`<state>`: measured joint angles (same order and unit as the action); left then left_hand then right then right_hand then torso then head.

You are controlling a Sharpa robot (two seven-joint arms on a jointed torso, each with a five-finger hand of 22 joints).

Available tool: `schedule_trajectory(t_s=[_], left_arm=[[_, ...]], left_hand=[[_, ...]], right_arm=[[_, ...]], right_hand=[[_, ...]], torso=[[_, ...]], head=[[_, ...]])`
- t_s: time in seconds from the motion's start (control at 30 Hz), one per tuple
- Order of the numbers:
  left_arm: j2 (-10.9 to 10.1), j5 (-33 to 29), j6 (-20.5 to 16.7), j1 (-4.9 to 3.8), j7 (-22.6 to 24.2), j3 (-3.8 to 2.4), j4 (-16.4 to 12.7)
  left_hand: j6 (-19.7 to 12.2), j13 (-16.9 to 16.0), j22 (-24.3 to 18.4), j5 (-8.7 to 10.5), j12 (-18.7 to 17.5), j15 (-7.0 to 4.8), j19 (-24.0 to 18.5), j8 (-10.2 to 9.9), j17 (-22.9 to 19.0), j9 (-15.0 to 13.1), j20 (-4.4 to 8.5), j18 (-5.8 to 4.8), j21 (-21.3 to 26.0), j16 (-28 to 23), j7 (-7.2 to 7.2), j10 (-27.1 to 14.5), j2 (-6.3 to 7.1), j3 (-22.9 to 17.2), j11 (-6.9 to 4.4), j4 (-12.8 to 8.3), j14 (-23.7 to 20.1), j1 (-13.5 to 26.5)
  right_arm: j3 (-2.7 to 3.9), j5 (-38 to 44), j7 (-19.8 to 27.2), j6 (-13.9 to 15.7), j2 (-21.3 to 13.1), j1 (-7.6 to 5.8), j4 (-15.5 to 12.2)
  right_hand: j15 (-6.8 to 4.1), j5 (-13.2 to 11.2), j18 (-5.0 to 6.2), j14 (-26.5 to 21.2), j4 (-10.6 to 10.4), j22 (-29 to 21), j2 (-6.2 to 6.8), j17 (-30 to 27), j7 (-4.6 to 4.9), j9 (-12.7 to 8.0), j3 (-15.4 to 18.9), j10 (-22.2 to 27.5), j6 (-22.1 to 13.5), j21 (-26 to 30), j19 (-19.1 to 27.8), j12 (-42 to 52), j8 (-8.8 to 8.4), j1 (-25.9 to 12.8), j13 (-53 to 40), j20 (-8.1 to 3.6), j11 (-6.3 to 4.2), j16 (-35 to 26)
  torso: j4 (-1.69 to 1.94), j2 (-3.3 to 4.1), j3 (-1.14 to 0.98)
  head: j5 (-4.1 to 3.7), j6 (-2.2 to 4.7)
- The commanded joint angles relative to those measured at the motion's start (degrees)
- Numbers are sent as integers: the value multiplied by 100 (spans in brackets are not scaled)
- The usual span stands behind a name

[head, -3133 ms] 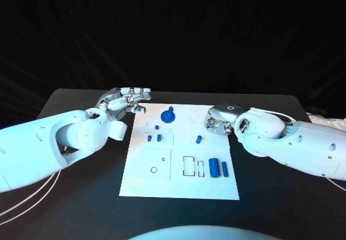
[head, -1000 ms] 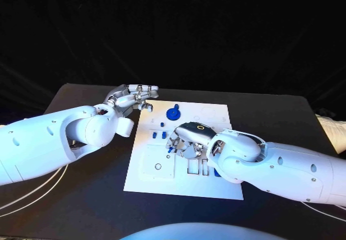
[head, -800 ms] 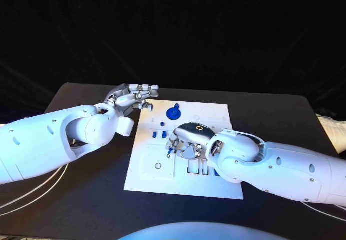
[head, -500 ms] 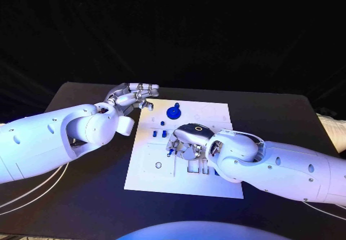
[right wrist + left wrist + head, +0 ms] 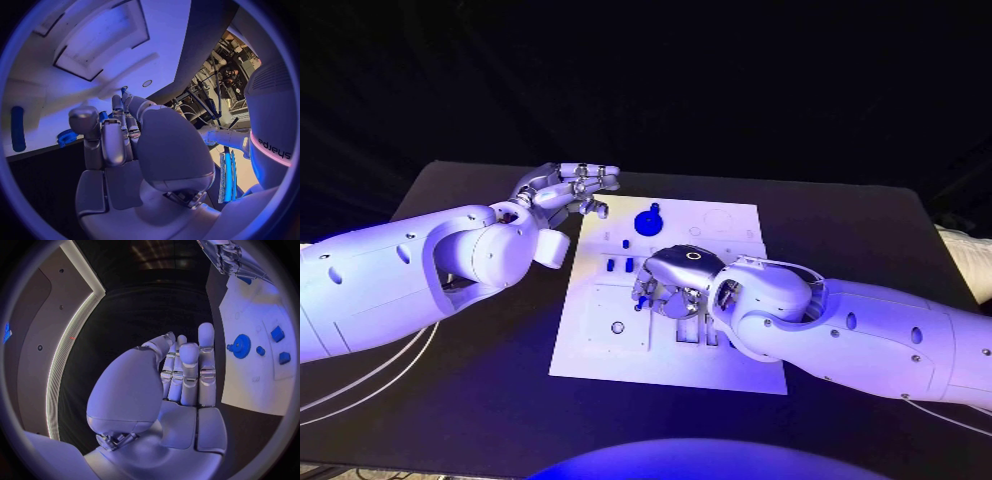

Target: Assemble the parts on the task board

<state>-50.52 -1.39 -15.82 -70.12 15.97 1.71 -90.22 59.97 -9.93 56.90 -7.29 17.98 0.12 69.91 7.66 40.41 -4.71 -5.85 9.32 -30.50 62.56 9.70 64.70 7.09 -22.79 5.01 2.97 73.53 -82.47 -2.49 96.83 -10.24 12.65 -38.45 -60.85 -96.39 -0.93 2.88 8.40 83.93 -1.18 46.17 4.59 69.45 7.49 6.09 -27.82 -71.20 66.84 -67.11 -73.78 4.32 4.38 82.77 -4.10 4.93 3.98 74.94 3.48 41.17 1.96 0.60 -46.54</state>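
Observation:
The white task board (image 5: 733,220) lies in the middle of the table. A blue gear (image 5: 648,218) stands near its far edge, with small blue pegs (image 5: 610,265) just in front of it. My right hand (image 5: 672,290) hangs low over the board's middle, fingers curled down. A small blue part (image 5: 640,298) sits at its fingertips, seemingly pinched; in the right wrist view that part (image 5: 103,116) shows between thumb and finger. A blue cylinder (image 5: 17,128) lies on the board. My left hand (image 5: 568,190) hovers off the board's far left corner, fingers straight, holding nothing (image 5: 184,375).
The black table (image 5: 459,330) surrounds the board on every side. My right forearm (image 5: 848,330) lies across the board's near right part and hides some of that area. A square recess (image 5: 613,320) with a small hole shows at the near left.
Since 3.1 s ago my right hand has moved from the board's right edge to over its middle. Over the last second it has barely shifted. The left hand stays put.

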Motion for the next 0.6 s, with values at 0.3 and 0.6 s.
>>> schedule_trajectory(t_s=[0.3, 0.6], left_arm=[[11, 19, 126, -2, -11, -4, -14], [5, 19, 122, -2, -33, -4, -7]], left_hand=[[-57, -9, -8, -36, 33, 14, -28, 9, -23, 12, -15, 108, 38, -35, -2, -55, -21, 19, -1, -17, -41, -31], [-69, -9, -11, -36, 37, 17, -28, 6, -26, 15, -17, 108, 43, -35, 2, -68, -19, 24, 3, -16, -44, -26]], right_arm=[[-28, 315, -227, -371, 89, 26, -5], [-40, 336, -243, -431, 119, 28, -5]], right_hand=[[6, 0, -71, 280, 5, -2, 16, 3, 3, 18, 73, -34, 12, -36, 2, -31, 8, -148, 8, 23, -22, 39], [5, 1, -68, 278, 0, -11, 31, -4, -1, 19, 102, -30, 8, -32, 8, -36, 3, -187, 8, 24, -23, 37]], torso=[[-4, 1, 3], [0, 0, 1]], head=[[-9, -29], [-4, -35]])
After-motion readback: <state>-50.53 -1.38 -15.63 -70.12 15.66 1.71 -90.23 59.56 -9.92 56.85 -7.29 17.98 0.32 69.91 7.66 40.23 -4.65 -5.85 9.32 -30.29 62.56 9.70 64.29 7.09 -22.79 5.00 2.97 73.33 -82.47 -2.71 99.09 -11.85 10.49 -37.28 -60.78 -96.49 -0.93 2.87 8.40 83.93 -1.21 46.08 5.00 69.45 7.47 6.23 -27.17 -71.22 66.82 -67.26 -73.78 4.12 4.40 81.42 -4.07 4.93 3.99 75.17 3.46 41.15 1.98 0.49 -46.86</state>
